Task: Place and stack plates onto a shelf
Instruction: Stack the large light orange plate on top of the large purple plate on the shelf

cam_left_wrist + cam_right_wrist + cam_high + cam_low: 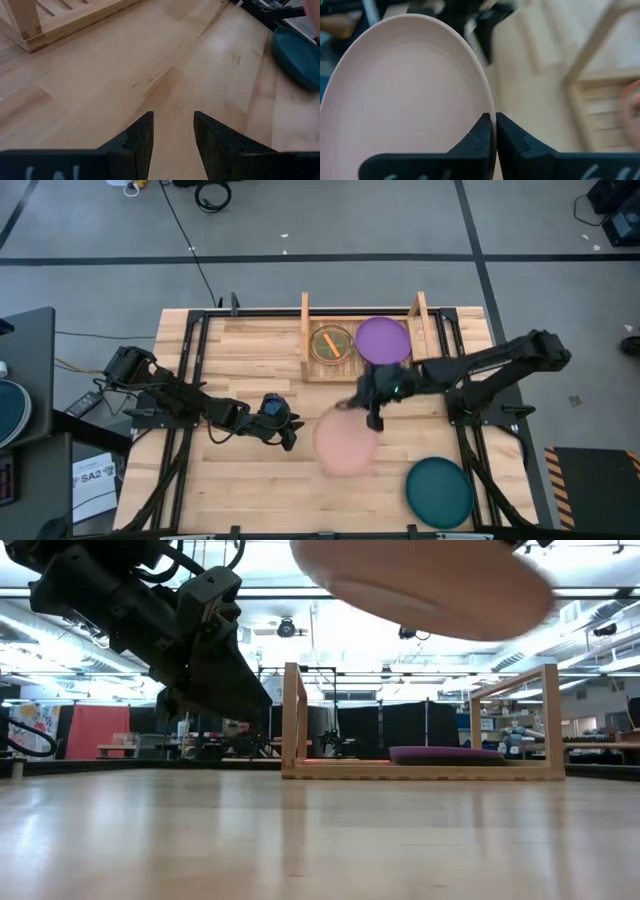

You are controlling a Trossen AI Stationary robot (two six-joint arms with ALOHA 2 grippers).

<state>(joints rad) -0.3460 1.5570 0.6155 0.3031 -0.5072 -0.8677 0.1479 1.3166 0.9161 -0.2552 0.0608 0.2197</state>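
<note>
Right gripper (374,420) pinches the pink plate (346,442) by its rim, carrying it raised just in front of the shelf (306,330), probably bound for the purple plate (383,340) stack. Left gripper (287,432), fingers apart and empty, waits well clear of the shelf

Grey floor (300,220) with dark tape lines, black cables (190,235) trailing across. Striped hazard mat (590,480) beside light plank counter (250,480). Far side: black curtains (400,730), red panel (90,730), ceiling lights.

Pink plate (345,442) aloft; purple plate (383,340) on shelf (305,330); teal plate (439,492) on table.
</note>
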